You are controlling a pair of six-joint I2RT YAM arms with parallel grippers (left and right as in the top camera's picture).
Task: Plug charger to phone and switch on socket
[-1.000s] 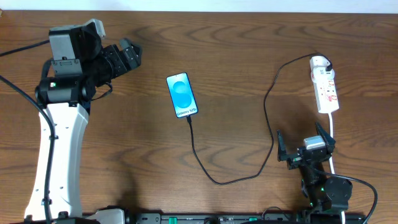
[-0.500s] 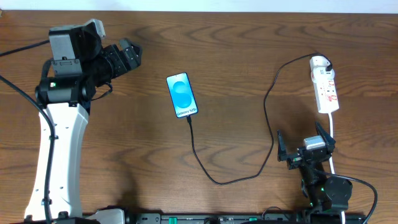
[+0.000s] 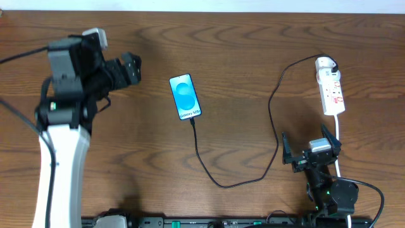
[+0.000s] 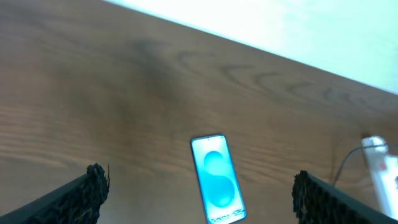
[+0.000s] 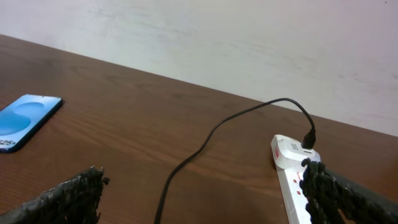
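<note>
Phone (image 3: 185, 97) lying screen-up mid-table, charger cable (image 3: 271, 104) tip touching its lower edge, seating unclear; far end sitting in white power strip (image 3: 331, 88). Left gripper (image 3: 133, 67) and right gripper (image 3: 305, 143) both gaping wide, holding nothing. Risk: fingers snagging cable while reaching for switch, dragging tip loose

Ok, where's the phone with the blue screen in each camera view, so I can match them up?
Overhead: the phone lies on the table a little left of centre, in the upper half.
Left wrist: the phone is at the bottom, near the centre.
Right wrist: the phone is at the left edge, partly cut off.
Shared landmark: the white socket, right of the phone in every view.
</note>
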